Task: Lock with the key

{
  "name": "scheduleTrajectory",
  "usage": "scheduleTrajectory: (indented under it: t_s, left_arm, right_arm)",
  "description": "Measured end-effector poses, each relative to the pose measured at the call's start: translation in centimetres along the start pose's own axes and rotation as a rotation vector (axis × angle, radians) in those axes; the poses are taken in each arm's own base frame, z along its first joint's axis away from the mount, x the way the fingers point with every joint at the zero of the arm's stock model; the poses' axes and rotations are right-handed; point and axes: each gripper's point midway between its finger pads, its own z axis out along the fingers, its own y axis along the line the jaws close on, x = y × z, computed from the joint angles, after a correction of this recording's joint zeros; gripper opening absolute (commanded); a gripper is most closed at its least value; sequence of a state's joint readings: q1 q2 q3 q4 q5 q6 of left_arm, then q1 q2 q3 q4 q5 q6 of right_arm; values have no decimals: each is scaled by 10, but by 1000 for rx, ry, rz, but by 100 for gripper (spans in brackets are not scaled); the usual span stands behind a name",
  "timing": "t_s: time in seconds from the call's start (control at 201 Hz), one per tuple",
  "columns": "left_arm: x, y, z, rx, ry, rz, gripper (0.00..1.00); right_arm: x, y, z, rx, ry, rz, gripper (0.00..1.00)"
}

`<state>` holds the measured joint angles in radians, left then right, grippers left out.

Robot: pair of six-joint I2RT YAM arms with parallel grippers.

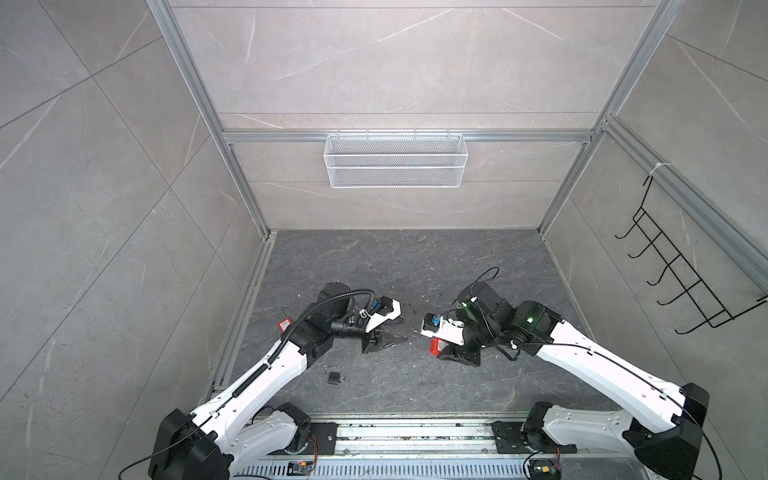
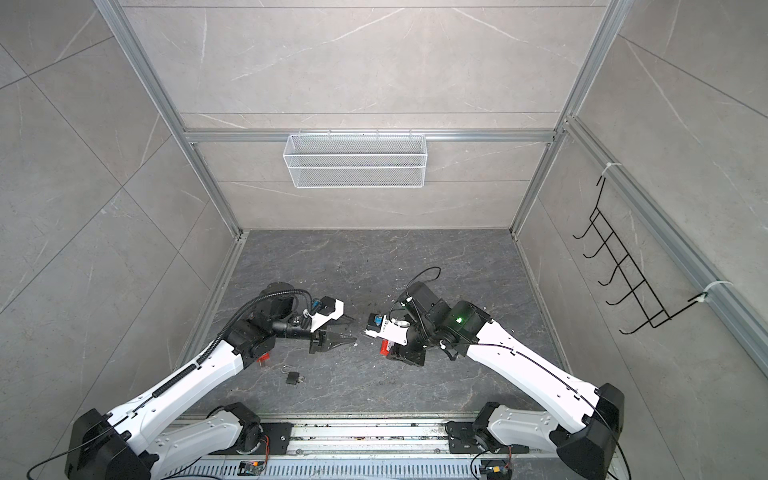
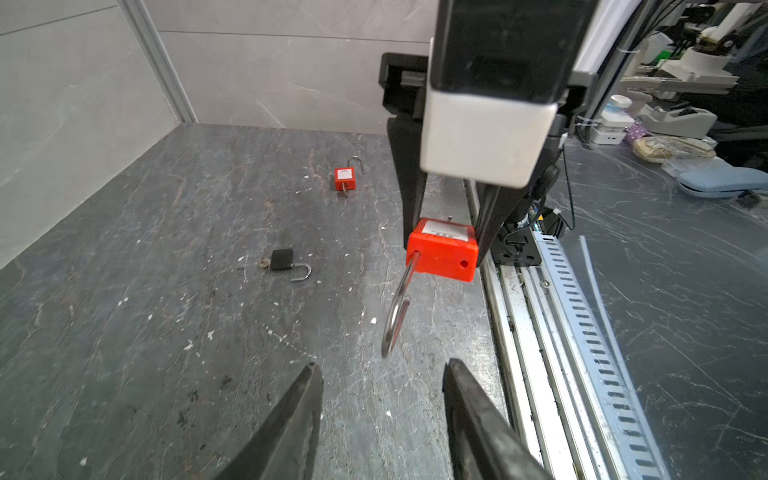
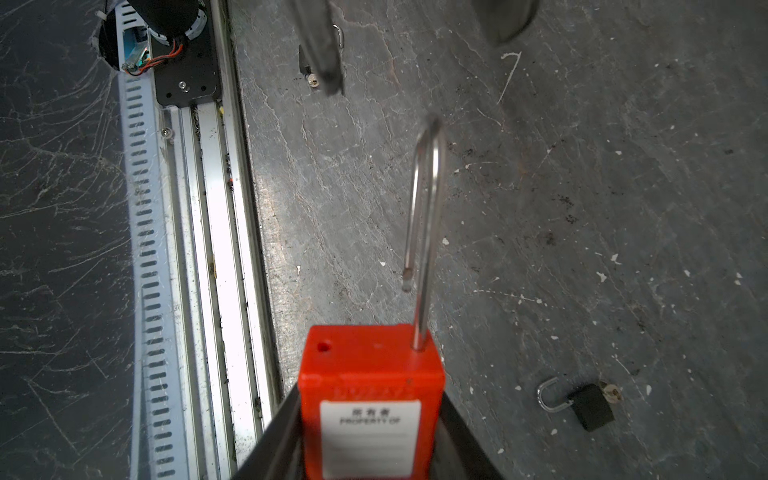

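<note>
Right pincer (image 4: 372, 436): Squeezed shut on the red plastic padlock with the white label (image 4: 370, 374), one finger on each side of its body. Held it up off the dark grey stone table (image 3: 124, 332).

Silver metal loop (image 4: 424, 208): Stuck out of the top of the red padlock, open. Short end hung free, turned away from the little round hole (image 4: 324, 345) beside it.

Left pincer (image 3: 382, 365): Stood open and empty, just past the tip of the loop. Touched nothing.

Key of the red padlock: Could not be seen in any view.

Small black padlock (image 3: 282, 259): Lay on the table, well apart from the red padlock, on the left arm's side. Loop open, brass key (image 3: 262, 262) stuck in its bottom.

Second red lock (image 3: 344, 178): Lay on the table too, farther from the red padlock than the black one.

Step now, as a guess: Getting hold of the loop to close it.

How to do it well: Best to pinch the loop near its bend, not at the very tip. Best to turn it until the short end sits right over the hole, then push straight in. Best to keep the right pincer tight and still.

Watch out: Smooth, thin metal, likely to slip. Crooked push likely to jam.
</note>
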<state>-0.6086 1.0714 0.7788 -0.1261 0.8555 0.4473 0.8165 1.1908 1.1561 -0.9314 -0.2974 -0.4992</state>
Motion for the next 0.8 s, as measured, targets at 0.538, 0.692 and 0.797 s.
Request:
scheduleTrajectory:
  t_s: [0.538, 0.692, 0.797]
  left_arm:
    - [3, -11, 18, 77, 19, 5, 24]
    - [2, -14, 20, 89, 17, 11, 18]
    - [3, -15, 22, 95, 21, 8, 13]
  right_arm:
    - [-2, 4, 0, -12, -5, -29, 28]
    - [-1, 6, -1, -18, 2, -33, 28]
    - [-1, 7, -2, -17, 2, -40, 28]
